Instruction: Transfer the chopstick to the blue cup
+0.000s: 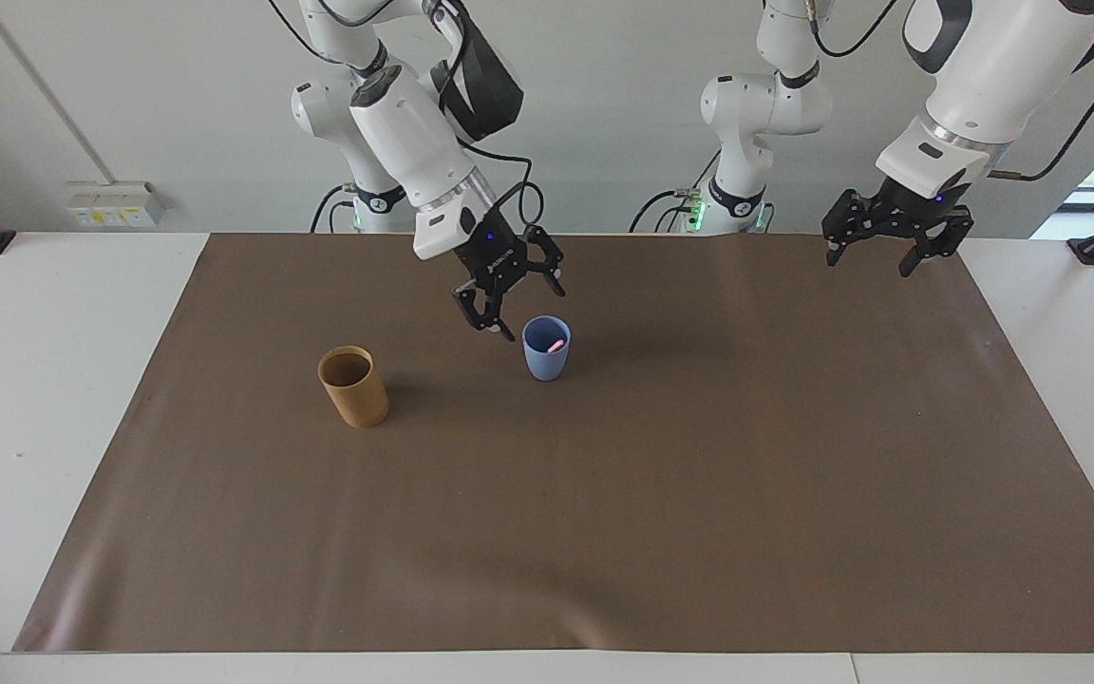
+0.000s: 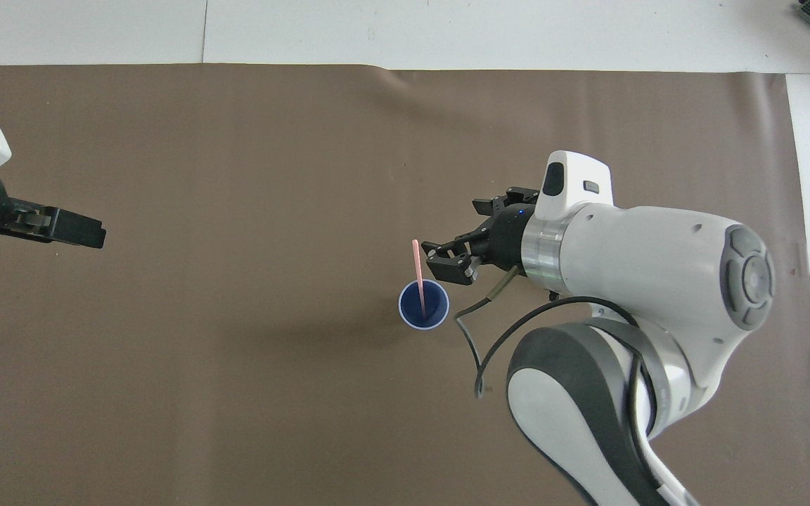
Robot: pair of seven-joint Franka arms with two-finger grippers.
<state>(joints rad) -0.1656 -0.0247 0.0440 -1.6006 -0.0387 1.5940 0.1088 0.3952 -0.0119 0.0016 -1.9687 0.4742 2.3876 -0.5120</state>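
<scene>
The light-blue cup point(image 1: 544, 363) stands upright near the middle of the brown mat; it also shows in the overhead view point(image 2: 409, 313). One pale-pink chopstick point(image 2: 418, 270) stands in it, leaning on the rim, and its tip shows at the cup's mouth in the facing view point(image 1: 555, 344). My right gripper point(image 1: 526, 304) is open and empty, raised just beside the cup toward the right arm's end of the table; it also shows in the overhead view point(image 2: 467, 235). My left gripper point(image 1: 870, 264) is open and empty, and waits high over the mat's edge at the left arm's end point(image 2: 88, 235).
A tan-brown cylindrical cup point(image 1: 353, 386) stands on the mat toward the right arm's end, a little farther from the robots than the blue cup. My right arm hides it in the overhead view. The brown mat point(image 1: 661, 494) covers most of the white table.
</scene>
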